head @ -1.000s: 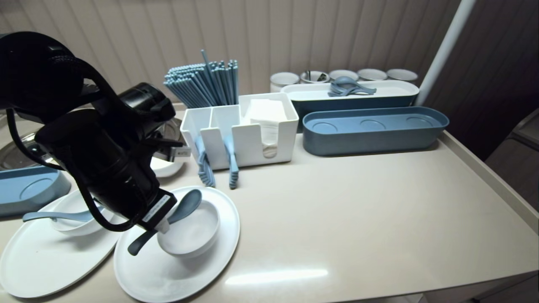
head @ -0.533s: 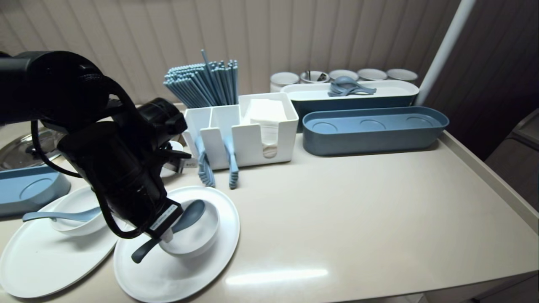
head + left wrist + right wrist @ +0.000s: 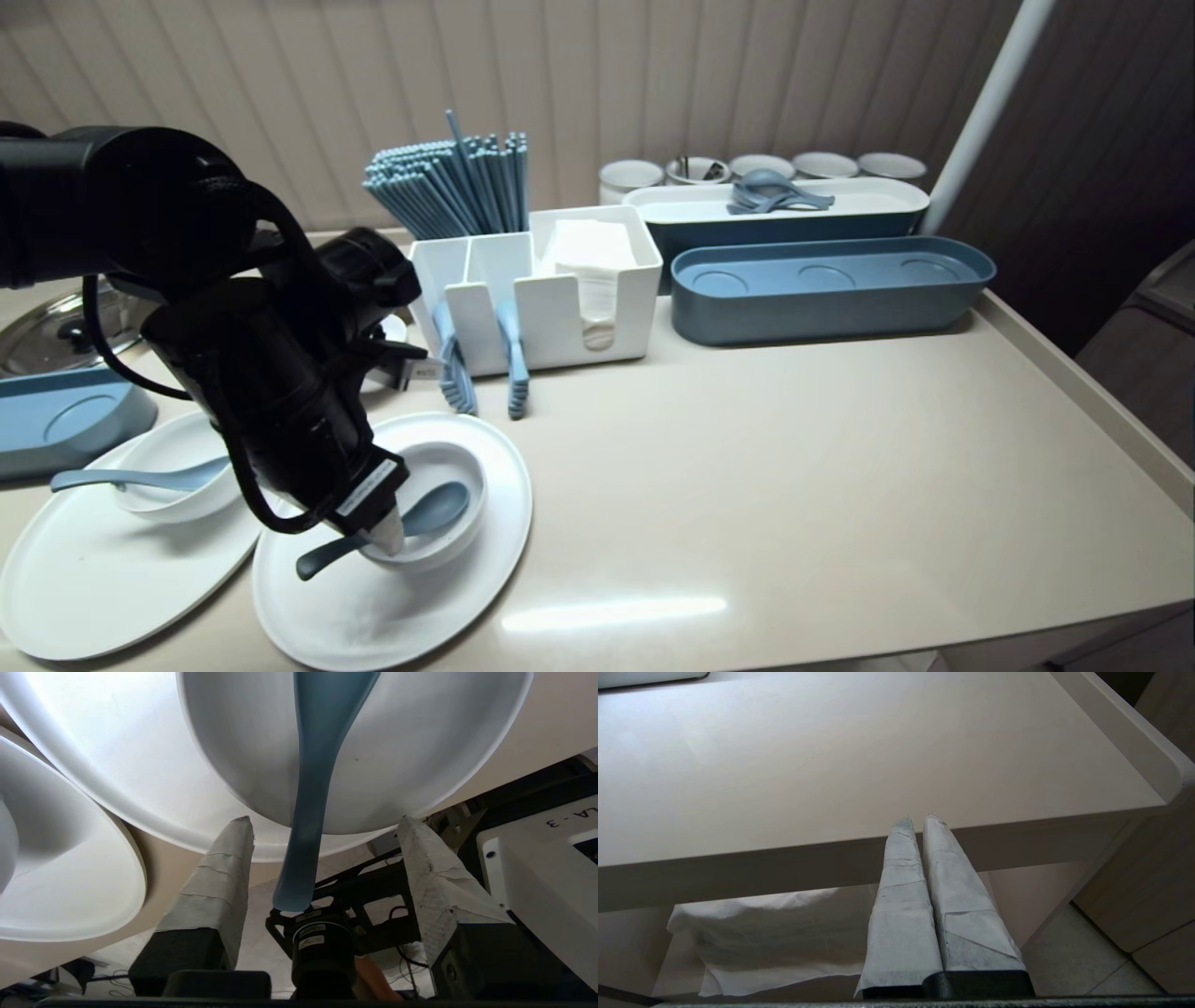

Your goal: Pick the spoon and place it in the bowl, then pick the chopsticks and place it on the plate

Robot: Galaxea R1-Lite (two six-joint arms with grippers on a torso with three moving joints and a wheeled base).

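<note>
Ribbed beige panelling backs your glossy cream bench. Your left tool hangs with its tape-wrapped, wedge-shaped fingers spread wide, gripping nothing. Between them, untouched, runs the slim handle of a matte blue spoon; its scoop lies ahead of the tool inside a round, smooth white bowl, which sits on a broad white plate beneath. Your right tool sits closed and empty just above the bench's rounded edge.

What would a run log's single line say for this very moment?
spoon: resting in bowl on plate | left gripper: open, astride spoon handle | right gripper: shut, parked near table edge
</note>
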